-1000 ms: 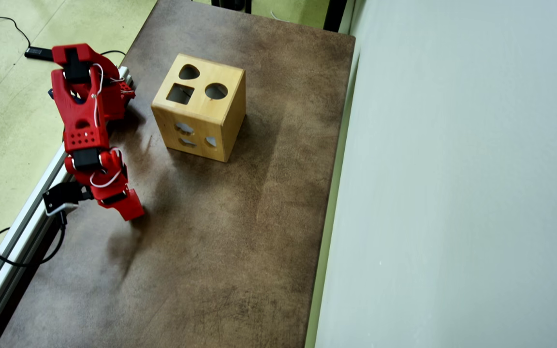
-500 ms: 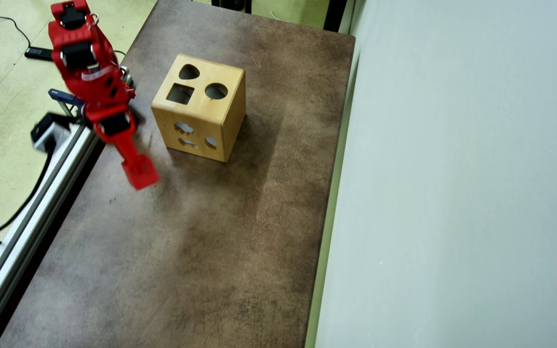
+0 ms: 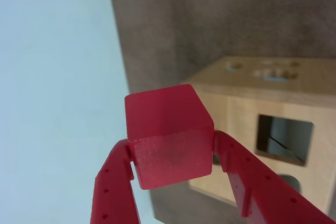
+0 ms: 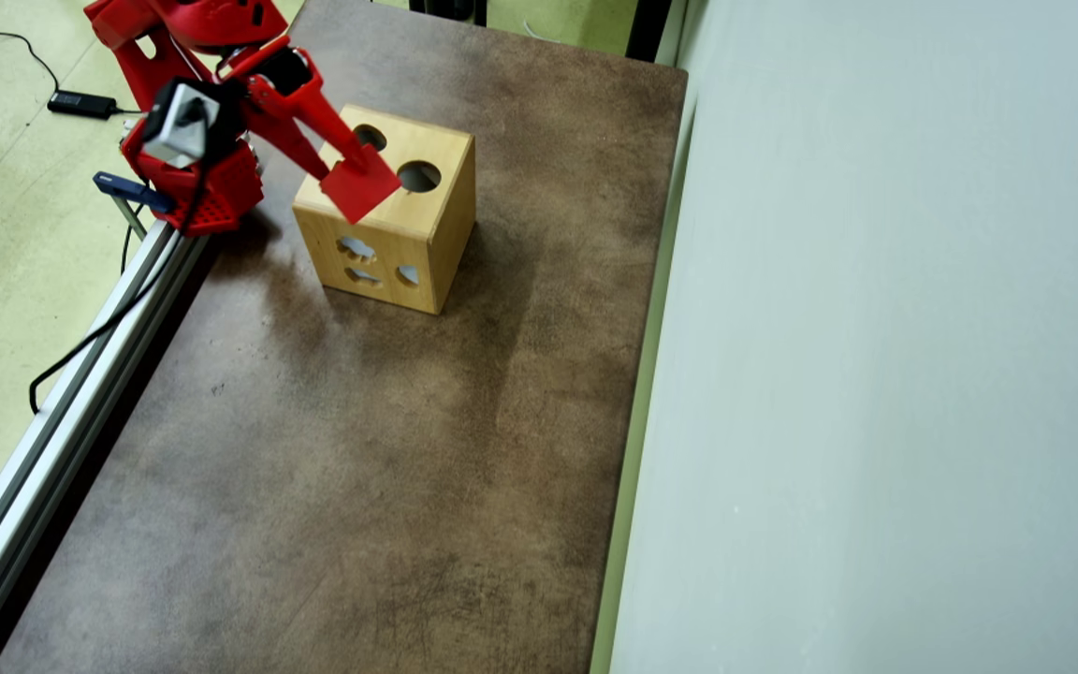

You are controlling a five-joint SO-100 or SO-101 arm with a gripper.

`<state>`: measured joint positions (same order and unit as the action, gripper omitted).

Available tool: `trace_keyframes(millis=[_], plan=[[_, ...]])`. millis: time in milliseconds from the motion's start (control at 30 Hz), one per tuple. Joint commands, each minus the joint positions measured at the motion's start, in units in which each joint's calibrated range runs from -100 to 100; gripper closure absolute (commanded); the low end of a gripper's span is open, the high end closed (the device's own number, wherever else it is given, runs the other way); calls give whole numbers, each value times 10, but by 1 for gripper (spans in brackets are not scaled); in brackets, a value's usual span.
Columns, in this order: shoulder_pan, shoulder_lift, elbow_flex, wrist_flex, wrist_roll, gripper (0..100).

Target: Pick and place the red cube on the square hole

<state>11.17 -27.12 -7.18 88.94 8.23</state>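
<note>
Two red fingers [image 3: 113, 182] of the end effector [image 3: 170, 153] pinch the red cube [image 3: 168, 135] between them in the wrist view, one finger pressed against each side face, so the cube is held clear of the surface. In the overhead view the end effector [image 4: 356, 183] and cube [image 4: 359, 185] hang over the top face of the wooden shape-sorter box [image 4: 408, 239], which stands near the far left corner of the brown surface [image 4: 361, 449]. There the cube covers the spot beside the round cut-out [image 4: 418, 175], so the square hole seems to lie directly under it, hidden. The wrist view shows the square hole [image 3: 283, 140] open and dark just beside the cube, with the box's side face [image 3: 278, 80] and its cut-outs beyond.
</note>
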Motion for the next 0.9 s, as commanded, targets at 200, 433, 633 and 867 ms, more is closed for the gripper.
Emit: trace_keyframes(millis=[200, 433, 633, 867], plan=[[-68, -20, -4, 87, -1, 89], [-68, -18, 33, 89, -1, 89], [-68, -26, 155, 89, -3, 89], [-69, -51, 173, 87, -40, 89]])
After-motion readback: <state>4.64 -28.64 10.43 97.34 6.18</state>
